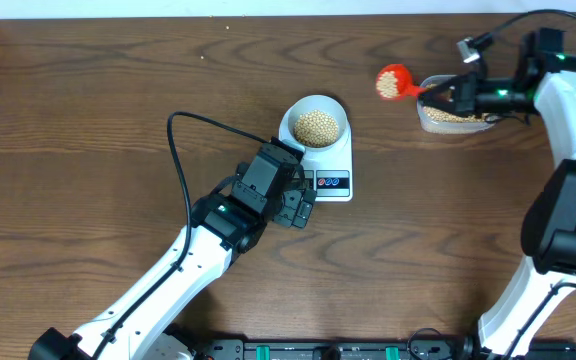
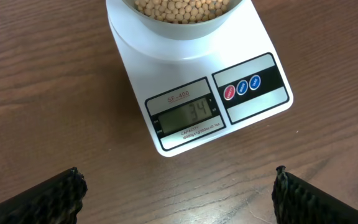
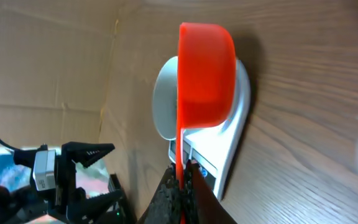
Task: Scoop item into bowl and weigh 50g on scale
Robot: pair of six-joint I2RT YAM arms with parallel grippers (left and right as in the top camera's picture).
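Note:
The pale bowl stands on the white scale in the middle of the table, filled with tan beans. In the left wrist view the scale shows its display reading 34, with the bowl above it. My left gripper is open and empty over bare wood just in front of the scale. My right gripper is shut on the handle of a red scoop. In the overhead view the scoop hangs left of the clear tub, holding some beans.
A clear plastic tub with more beans sits at the back right under my right arm. A black cable loops over the table left of the scale. A rail runs along the table's front edge.

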